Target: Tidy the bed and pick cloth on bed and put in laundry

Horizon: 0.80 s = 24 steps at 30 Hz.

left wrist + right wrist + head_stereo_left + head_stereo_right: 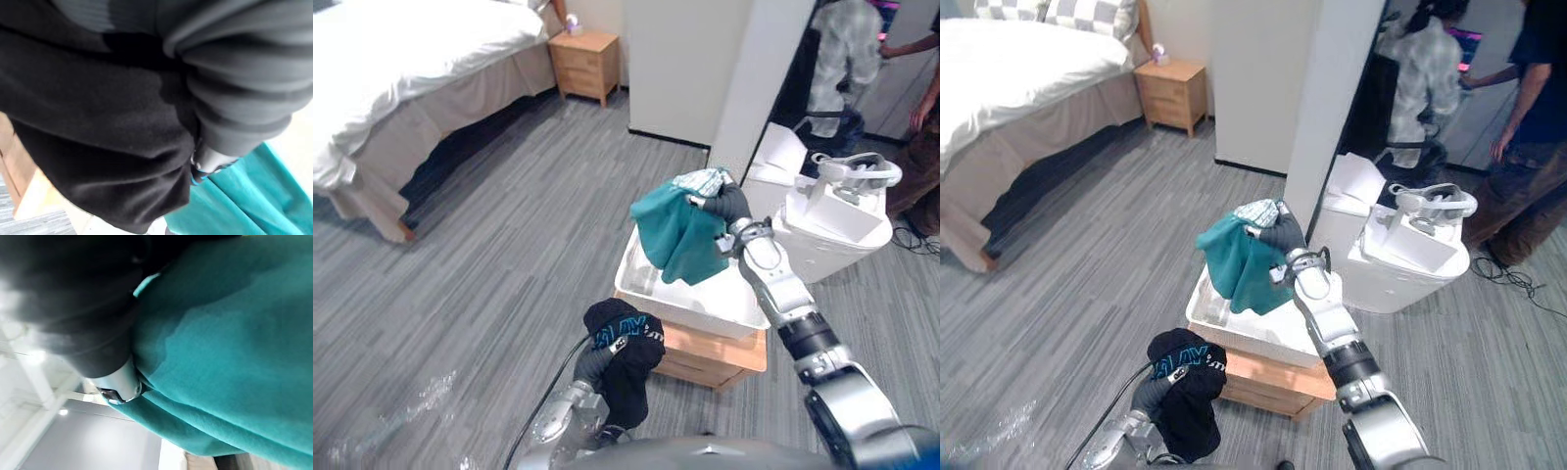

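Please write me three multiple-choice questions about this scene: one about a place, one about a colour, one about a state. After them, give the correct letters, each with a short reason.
1. Where is the teal cloth?
A. hanging over the white basket
B. inside a drawer
C. on a window sill

2. What colour is the cloth in the left robot hand?
A. white
B. black
C. red

3. In what state is the right robot hand?
A. open and empty
B. shut on the teal cloth
C. shut and empty

Answers:
1 A, because the cloth hangs from the right robot hand directly above the basket.
2 B, because the black cloth drapes down from the left robot hand.
3 B, because its fingers are curled round the top of the teal cloth.
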Tool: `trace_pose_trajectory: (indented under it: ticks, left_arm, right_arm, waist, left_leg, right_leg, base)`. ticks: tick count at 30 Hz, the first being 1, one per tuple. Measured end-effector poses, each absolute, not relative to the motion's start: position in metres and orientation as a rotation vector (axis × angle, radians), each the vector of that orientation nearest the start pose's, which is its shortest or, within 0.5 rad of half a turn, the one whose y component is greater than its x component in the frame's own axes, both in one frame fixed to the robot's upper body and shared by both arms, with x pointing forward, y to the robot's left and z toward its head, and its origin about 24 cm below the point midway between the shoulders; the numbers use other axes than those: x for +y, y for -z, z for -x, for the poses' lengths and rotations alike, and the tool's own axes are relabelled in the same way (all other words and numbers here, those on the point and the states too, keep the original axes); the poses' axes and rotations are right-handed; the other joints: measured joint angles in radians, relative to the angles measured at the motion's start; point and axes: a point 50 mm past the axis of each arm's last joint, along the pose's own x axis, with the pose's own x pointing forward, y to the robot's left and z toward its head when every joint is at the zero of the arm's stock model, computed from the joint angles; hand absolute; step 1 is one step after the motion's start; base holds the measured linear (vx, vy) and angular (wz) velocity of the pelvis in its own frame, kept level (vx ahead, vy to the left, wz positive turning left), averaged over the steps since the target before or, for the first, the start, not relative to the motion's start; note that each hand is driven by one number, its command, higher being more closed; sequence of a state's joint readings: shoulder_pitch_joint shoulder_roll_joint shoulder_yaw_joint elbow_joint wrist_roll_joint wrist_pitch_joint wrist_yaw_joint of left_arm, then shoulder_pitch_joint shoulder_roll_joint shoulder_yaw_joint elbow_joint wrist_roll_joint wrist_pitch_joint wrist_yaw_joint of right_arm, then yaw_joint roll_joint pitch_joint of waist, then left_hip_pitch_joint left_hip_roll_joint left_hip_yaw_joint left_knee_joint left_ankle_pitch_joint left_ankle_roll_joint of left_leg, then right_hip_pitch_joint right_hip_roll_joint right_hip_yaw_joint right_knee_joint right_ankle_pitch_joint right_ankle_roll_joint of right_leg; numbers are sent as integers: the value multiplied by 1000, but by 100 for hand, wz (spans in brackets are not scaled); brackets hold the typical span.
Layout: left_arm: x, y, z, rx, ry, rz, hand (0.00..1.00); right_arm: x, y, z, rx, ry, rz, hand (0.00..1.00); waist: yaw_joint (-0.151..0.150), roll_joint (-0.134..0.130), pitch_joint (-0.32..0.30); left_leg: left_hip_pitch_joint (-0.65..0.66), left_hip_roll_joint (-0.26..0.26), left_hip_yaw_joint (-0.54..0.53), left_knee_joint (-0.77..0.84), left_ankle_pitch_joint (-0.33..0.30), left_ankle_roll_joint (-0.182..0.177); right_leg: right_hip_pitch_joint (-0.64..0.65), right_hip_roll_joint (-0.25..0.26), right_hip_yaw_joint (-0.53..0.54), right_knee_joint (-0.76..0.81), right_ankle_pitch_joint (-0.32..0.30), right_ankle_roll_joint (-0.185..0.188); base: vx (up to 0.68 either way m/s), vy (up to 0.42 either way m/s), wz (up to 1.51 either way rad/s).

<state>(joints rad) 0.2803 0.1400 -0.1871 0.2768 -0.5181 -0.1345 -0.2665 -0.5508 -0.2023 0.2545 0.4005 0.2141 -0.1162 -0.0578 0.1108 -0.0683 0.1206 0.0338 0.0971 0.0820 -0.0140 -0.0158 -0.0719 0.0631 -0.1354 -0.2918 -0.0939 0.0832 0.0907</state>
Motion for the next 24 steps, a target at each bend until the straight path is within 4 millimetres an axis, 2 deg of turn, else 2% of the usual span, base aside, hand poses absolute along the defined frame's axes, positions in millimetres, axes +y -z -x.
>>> trace_pose_trajectory:
  ticks: [3, 5, 6, 8, 10, 14, 16, 17, 20, 24]
  left_arm:
    - [154, 46, -187, 310, 231, 383, 100]
    - [160, 26, -211, 211, 245, 357, 100]
    - [161, 20, -216, 185, 248, 350, 100]
    - [163, 3, -232, 105, 257, 336, 100]
    - [163, -12, -245, 37, 269, 325, 100]
    - [157, -27, -257, -33, 289, 302, 100]
    - [154, -33, -261, -60, 279, 307, 100]
    - [152, -36, -264, -76, 278, 306, 100]
    - [150, -44, -269, -126, 261, 311, 100]
    - [150, -48, -272, -142, 265, 312, 100]
  right_arm:
    - [-107, -117, -355, -208, -205, 98, 100]
    - [-110, -124, -369, -191, -162, 112, 100]
    - [-112, -126, -372, -191, -148, 107, 100]
    - [-117, -137, -381, -208, -114, 81, 100]
    - [-125, -159, -390, -257, -80, 54, 100]
    - [-138, -177, -397, -302, -50, 49, 100]
    - [-146, -179, -399, -310, -26, 21, 100]
    - [-149, -178, -399, -301, -20, 21, 0]
    - [-169, -164, -401, -232, 18, 61, 0]
    - [-182, -153, -401, -184, 50, 61, 0]
  waist:
    - [14, -10, 84]
    - [24, -9, 173]
    - [25, -10, 193]
    - [35, -7, 263]
    - [41, 0, 323]
    - [44, 22, 344]
    - [42, 47, 358]
    - [41, 51, 360]
    - [34, 81, 376]
    - [18, 95, 379]
  left_leg:
    - [-54, 5, -11, 0, 19, -3]
    - [-97, 9, -15, 1, 51, -10]
    - [-109, 9, -19, 2, 58, -9]
    - [-142, 8, -23, 17, 72, -3]
    - [-193, 5, -30, 41, 74, -2]
    - [-253, 2, -37, 61, 74, -2]
    - [-273, -2, -39, 68, 74, -2]
    - [-278, -4, -39, 69, 74, -2]
    - [-297, -10, -39, 71, 78, 4]
    - [-296, -11, -38, 71, 78, 4]
  right_leg:
    - [-44, 1, -27, 12, 6, -8]
    - [-97, -1, -35, 40, 14, -16]
    - [-108, -1, -38, 42, 18, -15]
    - [-133, -4, -42, 47, 30, -16]
    - [-171, -7, -46, 52, 43, -17]
    - [-222, -11, -51, 62, 51, -18]
    - [-241, -16, -51, 70, 51, -19]
    - [-247, -18, -50, 72, 51, -19]
    - [-266, -23, -49, 74, 54, -22]
    - [-267, -23, -41, 74, 54, -22]
  base:
    - [-127, -43, 25]
    - [-110, -20, 17]
    - [-105, -9, 14]
    - [-72, 2, 8]
    - [-65, 18, 7]
    - [-14, 31, 6]
    - [2, 34, 2]
    - [-4, 39, 2]
    - [-4, 25, 0]
    - [6, 4, -1]
